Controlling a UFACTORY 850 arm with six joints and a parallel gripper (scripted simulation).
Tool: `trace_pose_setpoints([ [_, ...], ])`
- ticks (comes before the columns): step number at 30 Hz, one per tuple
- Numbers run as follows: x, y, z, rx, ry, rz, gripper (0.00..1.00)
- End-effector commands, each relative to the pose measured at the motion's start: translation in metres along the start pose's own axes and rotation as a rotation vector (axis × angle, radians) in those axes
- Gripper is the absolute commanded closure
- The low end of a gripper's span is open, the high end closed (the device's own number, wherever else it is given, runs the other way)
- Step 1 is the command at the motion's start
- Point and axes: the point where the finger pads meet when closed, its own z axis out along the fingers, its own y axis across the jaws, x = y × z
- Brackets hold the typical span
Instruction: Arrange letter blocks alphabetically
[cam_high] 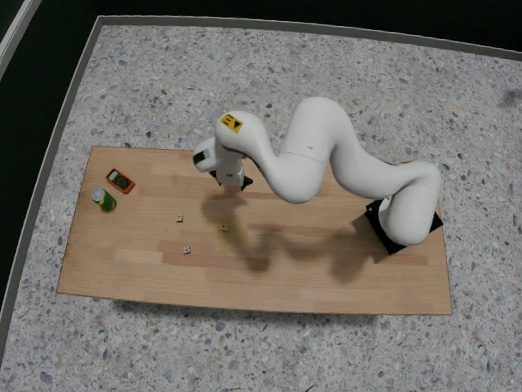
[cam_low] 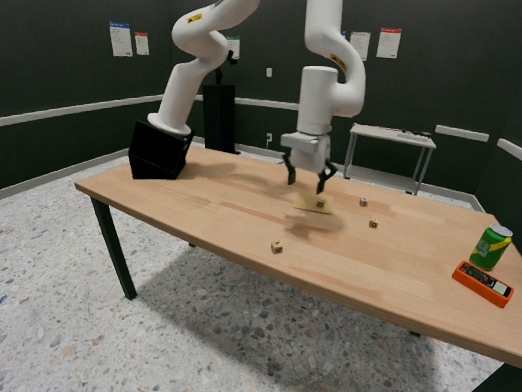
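A small tan mat (cam_low: 312,203) lies mid-table; it also shows in the overhead view (cam_high: 232,235), partly in the arm's shadow. One small block (cam_low: 320,202) sits on the mat near its right edge, also seen from above (cam_high: 224,227). Two more blocks lie off the mat toward the can: one (cam_low: 363,201) (cam_high: 186,249) and another (cam_low: 373,222) (cam_high: 179,218). A fourth block (cam_low: 276,246) lies near the table's edge and is hidden by the arm from above. Their letters are too small to read. My gripper (cam_low: 305,183) (cam_high: 232,182) is open and empty, hovering above the table beside the mat.
A green can (cam_low: 490,246) (cam_high: 104,199) and an orange multimeter (cam_low: 482,283) (cam_high: 120,180) sit at the table end far from the robot's black base (cam_low: 157,150) (cam_high: 402,225). A metal side table (cam_low: 390,150) stands behind the table.
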Motion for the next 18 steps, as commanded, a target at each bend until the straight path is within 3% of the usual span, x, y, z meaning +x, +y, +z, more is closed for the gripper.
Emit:
trace_pose_setpoints([
  [1,-0.059,-0.005,-0.006,-0.004,0.006,-0.094,0.00],
  [6,-0.139,-0.001,-0.016,0.005,0.002,-0.224,0.00],
  [18,-0.145,-0.001,-0.017,0.006,0.001,-0.233,0.00],
])
